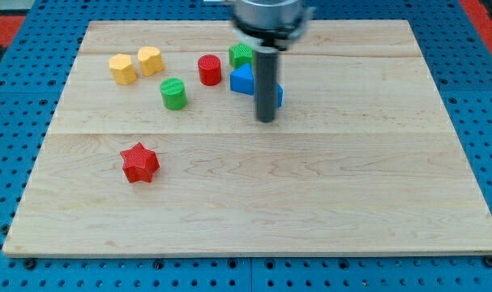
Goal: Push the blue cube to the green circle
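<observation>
Camera view: my tip (266, 120), the dark rod's lower end, rests on the pale wooden desk (310, 195); it carries no pincer. Just behind it, mostly hidden, sits the solid blue cube (277, 95), touching a blue wedge-like block (242, 79). The green circle, a ridged cylinder (173, 93), stands well apart toward the view's left.

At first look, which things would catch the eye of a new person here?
The dark rod comes down from the view's top centre; my tip rests on the wooden board, just at the blue blocks. A red star lies alone toward the lower left, while the green circle sits left of the blue ones.
</observation>
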You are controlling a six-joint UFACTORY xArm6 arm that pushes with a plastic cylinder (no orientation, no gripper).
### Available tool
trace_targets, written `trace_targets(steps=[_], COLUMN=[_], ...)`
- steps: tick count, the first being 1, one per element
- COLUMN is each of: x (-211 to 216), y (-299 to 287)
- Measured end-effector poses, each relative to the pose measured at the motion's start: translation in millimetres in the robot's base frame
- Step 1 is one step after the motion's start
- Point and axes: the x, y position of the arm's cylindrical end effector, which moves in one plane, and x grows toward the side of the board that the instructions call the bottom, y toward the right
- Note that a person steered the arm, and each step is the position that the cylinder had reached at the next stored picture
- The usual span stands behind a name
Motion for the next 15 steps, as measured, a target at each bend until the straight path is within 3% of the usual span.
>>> trace_targets(steps=[1, 2, 3, 5, 7, 10, 11, 12, 13, 15], x=[-34, -50, -34, -23, -50, -3, 29, 22, -19, -27], y=[67, -4, -27, -6, -59, -58, -8, -71, -97, -94])
